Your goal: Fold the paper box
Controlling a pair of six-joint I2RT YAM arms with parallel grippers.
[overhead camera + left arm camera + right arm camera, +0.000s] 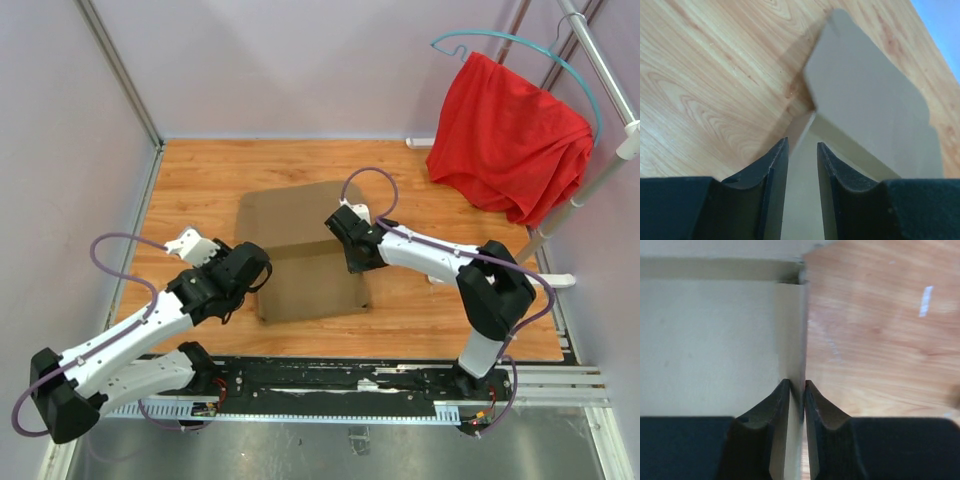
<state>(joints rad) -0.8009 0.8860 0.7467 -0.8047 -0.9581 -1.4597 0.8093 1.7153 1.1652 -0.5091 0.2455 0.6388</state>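
Wooden desk (200, 180): your right hand (796, 385) pinches the paper box (290, 215) by its right wall, while your left hand (802, 145) hovers partly open above its left side.

**Colour key for the two-arm folding cell**
Paper box (300, 255): plain matte brown, unprinted. Table (200, 180): orange-tan wood grain. Cloth (505, 140): solid red, on a teal hanger (520, 40). Arms (130, 340): white shells, black joints, purple cables (370, 170). Walls (60, 150): pale lilac.
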